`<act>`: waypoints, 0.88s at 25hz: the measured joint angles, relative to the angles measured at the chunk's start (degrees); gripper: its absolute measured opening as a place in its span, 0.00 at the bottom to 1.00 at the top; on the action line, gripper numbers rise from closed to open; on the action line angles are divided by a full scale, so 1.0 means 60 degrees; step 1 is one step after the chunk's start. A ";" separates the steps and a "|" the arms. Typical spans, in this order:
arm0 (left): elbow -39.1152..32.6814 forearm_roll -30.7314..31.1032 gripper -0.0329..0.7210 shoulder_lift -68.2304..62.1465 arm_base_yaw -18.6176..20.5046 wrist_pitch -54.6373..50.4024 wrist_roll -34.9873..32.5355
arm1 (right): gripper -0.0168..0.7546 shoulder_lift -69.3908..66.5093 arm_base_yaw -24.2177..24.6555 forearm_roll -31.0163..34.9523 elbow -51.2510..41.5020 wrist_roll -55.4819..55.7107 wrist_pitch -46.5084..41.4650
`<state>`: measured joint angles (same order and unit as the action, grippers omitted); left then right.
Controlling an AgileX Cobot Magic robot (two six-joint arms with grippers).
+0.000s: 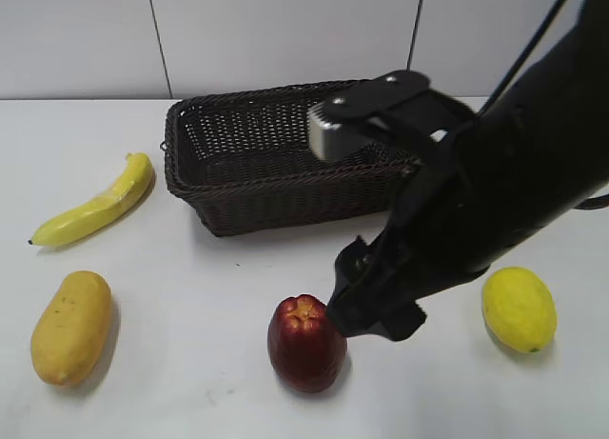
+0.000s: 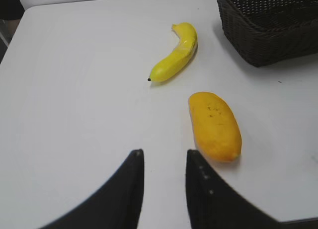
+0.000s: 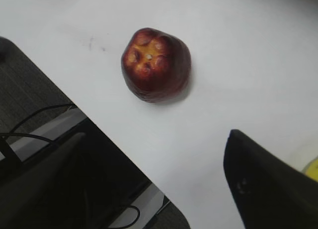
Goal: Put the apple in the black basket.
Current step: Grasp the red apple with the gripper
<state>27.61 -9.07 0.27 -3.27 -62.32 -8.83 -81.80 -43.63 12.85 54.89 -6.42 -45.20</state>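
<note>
The dark red apple stands on the white table near the front, its orange-yellow dimple facing up. It also shows in the right wrist view. My right gripper hangs just right of and slightly above the apple, apart from it. Its fingers are spread wide and hold nothing. The black basket stands behind the apple at the back of the table, and its corner shows in the left wrist view. My left gripper is open and empty over bare table, out of the exterior view.
A yellow banana and an orange mango lie at the left. A yellow lemon lies right of my right gripper. The table's front edge runs close in front of the apple.
</note>
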 joint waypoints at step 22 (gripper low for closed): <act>0.0000 0.0000 0.34 0.0000 0.0000 0.0000 0.0000 | 0.89 -0.4106 -0.1496 -0.1984 0.2434 0.0867 -0.0276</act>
<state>27.61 -9.07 0.27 -3.27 -62.32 -8.83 -106.43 -52.60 0.94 69.49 -1.22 -46.86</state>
